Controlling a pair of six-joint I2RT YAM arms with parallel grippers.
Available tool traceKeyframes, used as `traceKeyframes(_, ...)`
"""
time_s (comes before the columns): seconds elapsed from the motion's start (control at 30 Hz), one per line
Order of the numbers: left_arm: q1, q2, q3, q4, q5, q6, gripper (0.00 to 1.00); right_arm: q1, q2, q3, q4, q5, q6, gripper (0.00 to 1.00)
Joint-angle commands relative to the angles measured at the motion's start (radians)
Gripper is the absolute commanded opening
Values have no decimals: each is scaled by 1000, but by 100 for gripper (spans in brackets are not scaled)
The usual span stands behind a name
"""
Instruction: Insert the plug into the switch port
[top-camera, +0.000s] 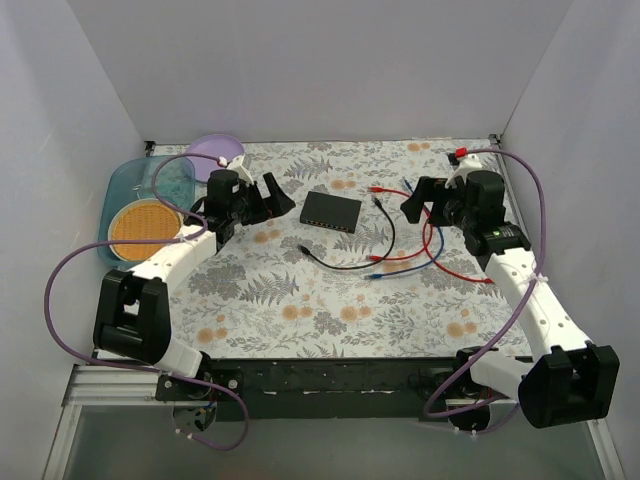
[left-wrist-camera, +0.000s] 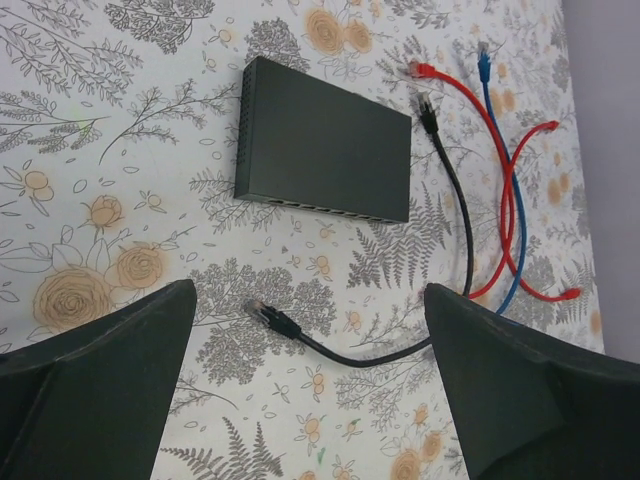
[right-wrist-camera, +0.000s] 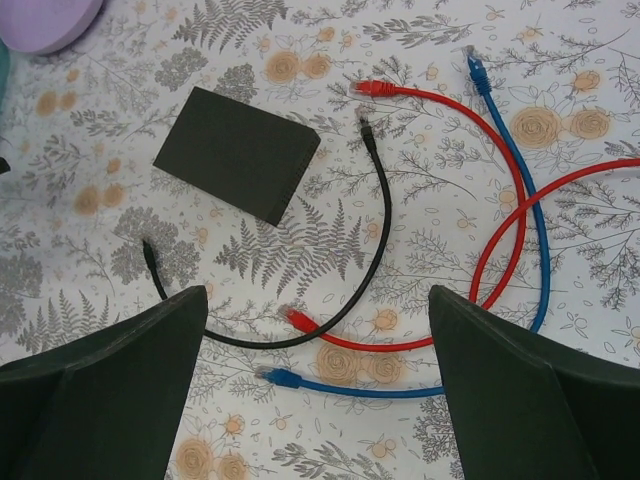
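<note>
While no plug is held yet, the task stands at its opening step: choosing and reaching for a cable end. Both claws hang above the table (top-camera: 300, 320) with their jaws wide apart and nothing between them. The left claw (top-camera: 250, 210) sits at 9 o'clock of the switch (left-wrist-camera: 325, 150), and the right claw (top-camera: 420, 200) at 3 o'clock of it. The switch lies flat, a little toward 12 o'clock from the table's middle, touching neither claw. In the left wrist view its row of ports shows along the long side that faces roughly 6 o'clock.

Four loose cables lie at 3 to 5 o'clock of the switch. The black cable (right-wrist-camera: 385, 230) curves round so that one plug (left-wrist-camera: 262, 312) rests at about 7 o'clock of the switch, just below the port side and toward 5 o'clock of the left claw's open jaws. The two red cables (right-wrist-camera: 505, 160) and blue cable (right-wrist-camera: 535, 230) cross each other nearer the right claw.

The nearest candidate looks to be that black plug. The next move likely calls for the left claw to descend, close on the plug's body just behind its tip, turn it to face the ports and slide it in level. The switch is light and free, so the right claw may need to brace it from the 12 o'clock side.
</note>
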Motion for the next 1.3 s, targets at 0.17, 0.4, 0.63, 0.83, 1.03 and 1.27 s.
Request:
traceKeyframes(0.17, 4, 8, 75, 4, 50, -59, 98, 159, 175, 14, -1, 252, -45, 97)
traceKeyframes(0.4, 4, 27, 90, 2, 71, -78, 98, 171, 410, 29, -2, 253, 2, 64)
traceKeyframes(0.63, 4, 33, 97, 3, 74, -78, 98, 185, 485, 5, 31, 250, 34, 63)
traceKeyframes(0.83, 4, 36, 101, 3, 74, -84, 98, 208, 546, 11, 51, 275, 51, 57)
traceKeyframes(1.03, 4, 30, 100, 3, 79, -89, 98, 234, 622, 37, 36, 339, 76, 34)
traceKeyframes(1.27, 4, 7, 97, 2, 68, -84, 98, 251, 545, 34, 71, 304, 84, 1)
